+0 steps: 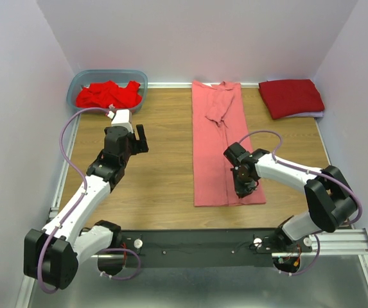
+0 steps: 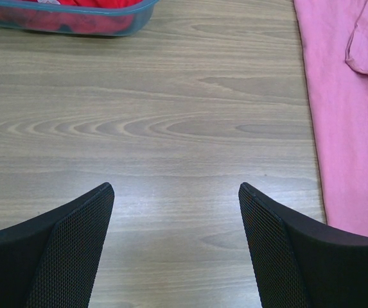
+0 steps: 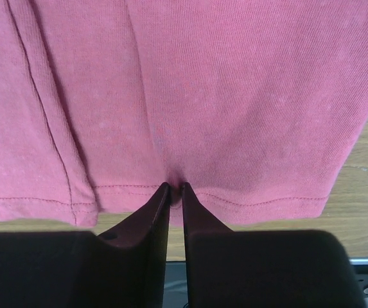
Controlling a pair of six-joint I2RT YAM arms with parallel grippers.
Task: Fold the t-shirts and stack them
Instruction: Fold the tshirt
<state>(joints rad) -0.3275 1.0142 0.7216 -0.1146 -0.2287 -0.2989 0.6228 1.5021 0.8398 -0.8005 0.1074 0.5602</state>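
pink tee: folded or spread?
Partly folded. The pink tee lies as a narrow strip, sides turned in, a sleeve on top at the far end; no crosswise fold yet. The right gripper is shut on its near hem.

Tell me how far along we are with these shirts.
Done: one crimson tee sits folded at the far right corner. In hand: the salmon-pink tee lies folded into a long strip, and the right gripper is shut on its near hem; the left gripper hangs open over the table. Remaining: finishing that fold, stacking it, then the red tees bunched in the tub.
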